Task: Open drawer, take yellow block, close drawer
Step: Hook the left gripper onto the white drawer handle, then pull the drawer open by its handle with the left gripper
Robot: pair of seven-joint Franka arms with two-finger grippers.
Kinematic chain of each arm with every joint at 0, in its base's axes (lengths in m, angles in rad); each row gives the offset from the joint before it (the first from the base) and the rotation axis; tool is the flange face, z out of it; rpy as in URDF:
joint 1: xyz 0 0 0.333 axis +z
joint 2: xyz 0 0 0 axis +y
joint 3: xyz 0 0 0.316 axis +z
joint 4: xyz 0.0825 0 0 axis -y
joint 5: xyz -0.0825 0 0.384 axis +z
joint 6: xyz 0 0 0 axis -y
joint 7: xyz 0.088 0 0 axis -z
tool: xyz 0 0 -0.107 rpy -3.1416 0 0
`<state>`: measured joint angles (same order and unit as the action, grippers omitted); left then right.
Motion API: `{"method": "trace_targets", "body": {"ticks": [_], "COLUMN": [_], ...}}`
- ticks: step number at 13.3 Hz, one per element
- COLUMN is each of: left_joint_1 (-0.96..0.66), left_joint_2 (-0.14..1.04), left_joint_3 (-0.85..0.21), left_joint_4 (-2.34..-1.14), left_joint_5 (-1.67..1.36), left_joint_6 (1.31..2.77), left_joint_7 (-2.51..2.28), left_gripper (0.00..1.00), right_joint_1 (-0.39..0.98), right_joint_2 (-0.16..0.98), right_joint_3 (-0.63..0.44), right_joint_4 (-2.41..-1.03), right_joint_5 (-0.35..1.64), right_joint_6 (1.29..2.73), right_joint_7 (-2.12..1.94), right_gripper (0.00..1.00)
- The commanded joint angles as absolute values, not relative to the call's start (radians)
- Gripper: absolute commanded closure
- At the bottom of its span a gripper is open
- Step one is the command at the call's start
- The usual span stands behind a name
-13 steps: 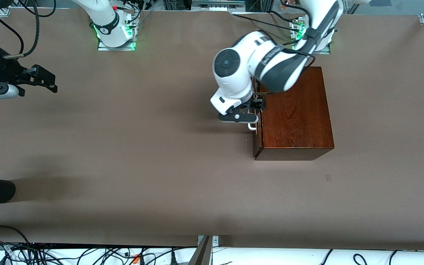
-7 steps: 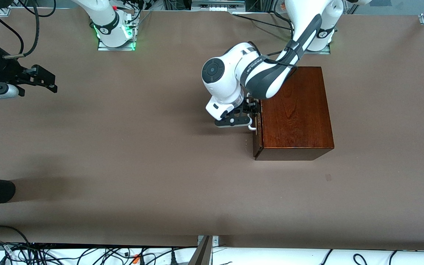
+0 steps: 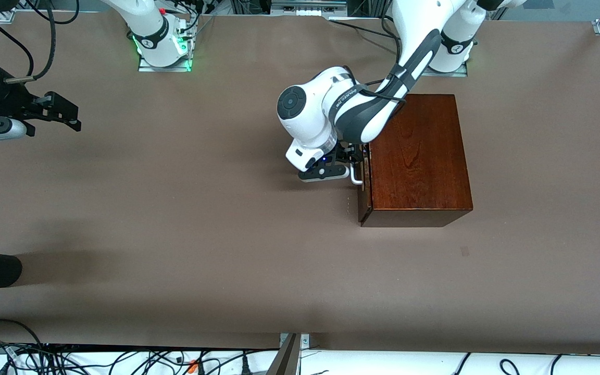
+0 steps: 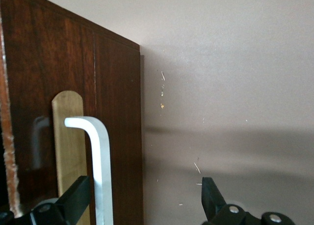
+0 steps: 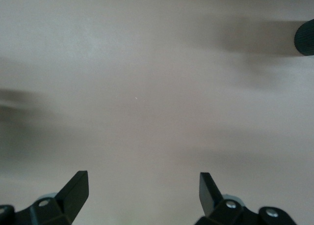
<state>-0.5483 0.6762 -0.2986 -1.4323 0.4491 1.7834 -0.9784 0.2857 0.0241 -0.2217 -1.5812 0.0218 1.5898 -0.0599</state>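
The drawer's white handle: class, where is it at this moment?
In the front view the white handle sits on the closed drawer front of the wooden box, with the open left gripper at it.

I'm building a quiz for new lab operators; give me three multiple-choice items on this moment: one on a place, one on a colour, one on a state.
1. Where is the left gripper?
A. At the handle on the drawer front
B. Above the top of the wooden box
C. Over bare table at the right arm's end

2. What colour is the handle?
A. Black
B. White
C. Yellow

3. What state is the drawer in?
A. Pulled fully out
C. Removed from the box
B. Shut

Key: 1 A, the left wrist view shows one finger on either side of the bar. 2 B, the U-shaped bar is white against the dark reddish-brown front. 3 B, the front lies flush with the wooden box and no tray shows. The right gripper waits open over bare table.
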Motion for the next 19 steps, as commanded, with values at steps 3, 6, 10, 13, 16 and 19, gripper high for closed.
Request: {"method": "trace_targets", "body": {"ticks": [3, 6, 10, 13, 16, 19], "left_joint_1": [-0.561, -0.577, -0.58, -0.58, -0.58, -0.59], "left_joint_2": [0.693, 0.712, 0.719, 0.718, 0.718, 0.721], "left_joint_3": [-0.29, -0.291, -0.296, -0.299, -0.301, -0.301], "left_joint_4": [-1.42, -1.424, -1.42, -1.416, -1.41, -1.414], "left_joint_5": [0.514, 0.514, 0.497, 0.436, 0.361, 0.305], "left_joint_6": [1.779, 1.787, 1.792, 1.847, 1.862, 1.953], "left_joint_7": [-1.011, -1.055, -1.091, -1.1, -1.1, -1.143], "left_gripper": [0.0, 0.0, 0.0, 0.0, 0.0, 0.0], "right_joint_1": [0.284, 0.284, 0.284, 0.284, 0.284, 0.282], "right_joint_2": [0.026, 0.026, 0.026, 0.026, 0.028, 0.028], "right_joint_3": [-0.219, -0.219, -0.221, -0.221, -0.222, -0.222], "right_joint_4": [-1.566, -1.566, -1.566, -1.568, -1.568, -1.568], "right_joint_5": [0.023, 0.023, 0.023, 0.023, 0.023, 0.023], "right_joint_6": [1.583, 1.583, 1.582, 1.582, 1.582, 1.582], "right_joint_7": [-0.049, -0.049, -0.049, -0.049, -0.049, -0.051], "right_gripper": [0.0, 0.0, 0.0, 0.0, 0.0, 0.0]}}
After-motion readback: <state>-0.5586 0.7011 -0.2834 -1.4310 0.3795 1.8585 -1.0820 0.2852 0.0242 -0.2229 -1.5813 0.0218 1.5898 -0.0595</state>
